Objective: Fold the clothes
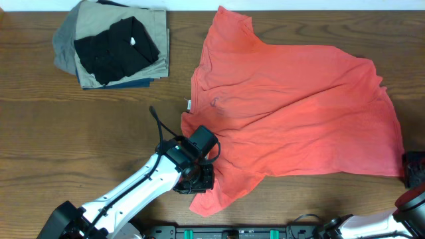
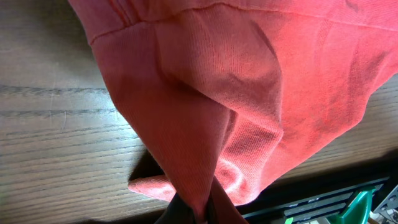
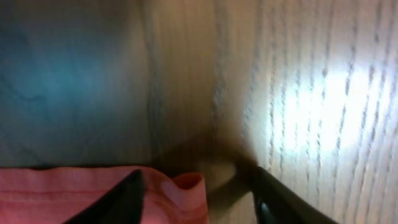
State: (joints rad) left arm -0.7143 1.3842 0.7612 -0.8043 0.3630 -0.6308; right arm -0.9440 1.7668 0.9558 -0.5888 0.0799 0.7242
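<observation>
Grip state, left gripper: jaws closed together on a pinch of the T-shirt at its lower-left edge, lower centre of the overhead view. In the left wrist view the cloth draws down from a broad sheet into a narrow gathered point that enters the jaws at the bottom centre of the frame, with taut creases radiating upward from it. Right gripper: jaws apart, the two dark fingers standing on either side of a rolled hem edge at the bottom of the right wrist view; contact with the cloth cannot be determined. In the overhead view this gripper sits at the lower right edge of the frame, beside the garment's lower-right corner. The T-shirt is coral-red soft knit with a fine ribbed weave, spread mostly flat and wrinkled across the centre and right of the wood-grain table. A stack of folded garments in black, khaki and grey lies at upper left, well apart from it.
</observation>
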